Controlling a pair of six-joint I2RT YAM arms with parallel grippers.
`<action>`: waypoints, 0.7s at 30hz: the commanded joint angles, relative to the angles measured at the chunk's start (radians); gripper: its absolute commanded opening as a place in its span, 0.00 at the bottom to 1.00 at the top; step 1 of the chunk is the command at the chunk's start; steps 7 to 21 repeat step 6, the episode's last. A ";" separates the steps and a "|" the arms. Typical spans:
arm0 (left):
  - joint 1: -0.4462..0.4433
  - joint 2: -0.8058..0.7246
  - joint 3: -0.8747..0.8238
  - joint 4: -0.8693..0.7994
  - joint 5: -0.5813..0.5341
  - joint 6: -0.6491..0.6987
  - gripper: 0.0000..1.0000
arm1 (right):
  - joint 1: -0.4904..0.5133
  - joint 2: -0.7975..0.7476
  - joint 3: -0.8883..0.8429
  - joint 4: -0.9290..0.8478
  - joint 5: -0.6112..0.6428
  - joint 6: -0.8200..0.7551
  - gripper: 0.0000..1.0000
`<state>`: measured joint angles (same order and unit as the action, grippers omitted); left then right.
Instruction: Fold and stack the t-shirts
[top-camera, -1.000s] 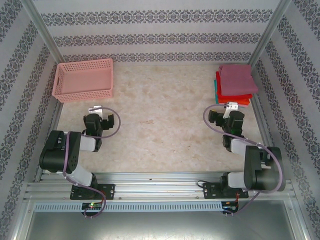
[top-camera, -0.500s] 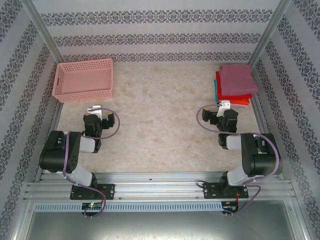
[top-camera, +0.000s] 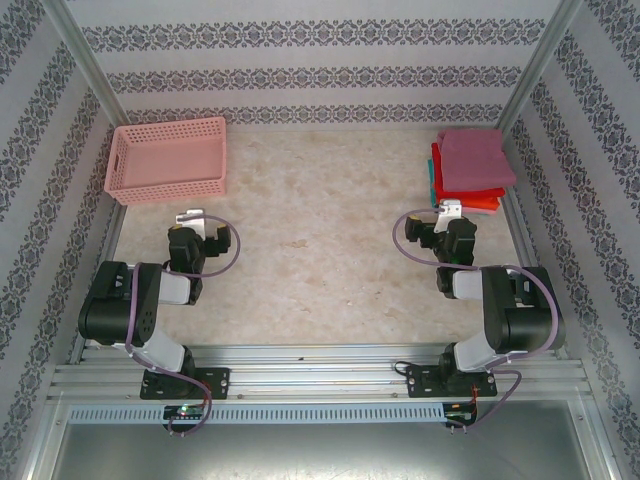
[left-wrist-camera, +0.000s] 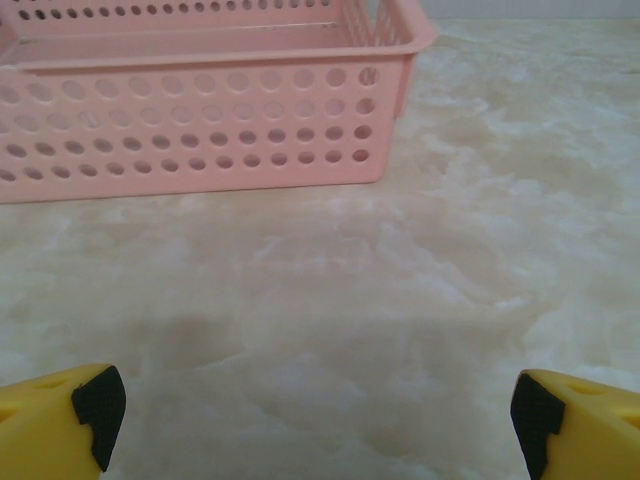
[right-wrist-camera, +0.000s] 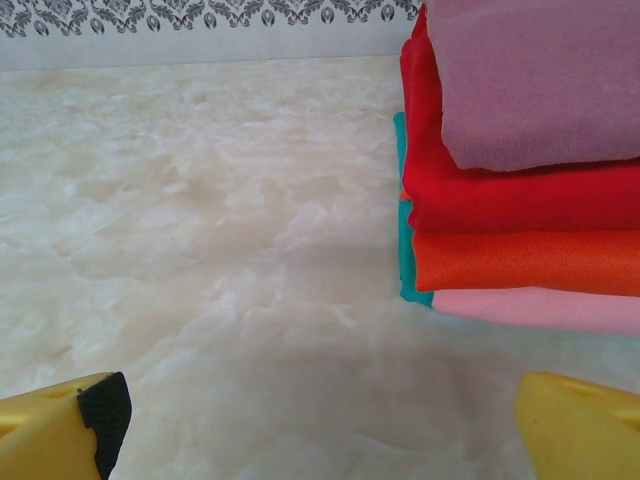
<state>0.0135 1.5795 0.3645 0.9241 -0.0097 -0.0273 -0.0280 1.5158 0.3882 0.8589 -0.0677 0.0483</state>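
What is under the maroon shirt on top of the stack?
A red shirt, then an orange one, then a pink one lowest; a teal edge shows beside them. Their upper faces are covered.

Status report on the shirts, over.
Left pincer open, empty, facing basket. Right pincer open, empty, short of shirts. Shirts folded, stacked, plum on top. Nothing blocking.

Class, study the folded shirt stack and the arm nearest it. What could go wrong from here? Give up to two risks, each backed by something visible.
1. The right gripper faces the shirt stack with open jaws, close by; a forward move could shove or topple it.
2. The maroon top shirt lies askew over the red shirt, and a teal edge juts out, so a nudge might slide layers apart.
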 joint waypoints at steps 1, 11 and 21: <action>0.003 0.004 0.031 -0.007 0.060 0.024 1.00 | 0.013 -0.003 0.000 0.031 0.012 -0.014 0.98; 0.003 0.004 0.030 -0.007 0.063 0.023 1.00 | 0.013 -0.003 0.000 0.031 0.014 -0.013 0.98; 0.003 0.004 0.030 -0.007 0.063 0.023 1.00 | 0.013 -0.003 0.000 0.031 0.014 -0.013 0.98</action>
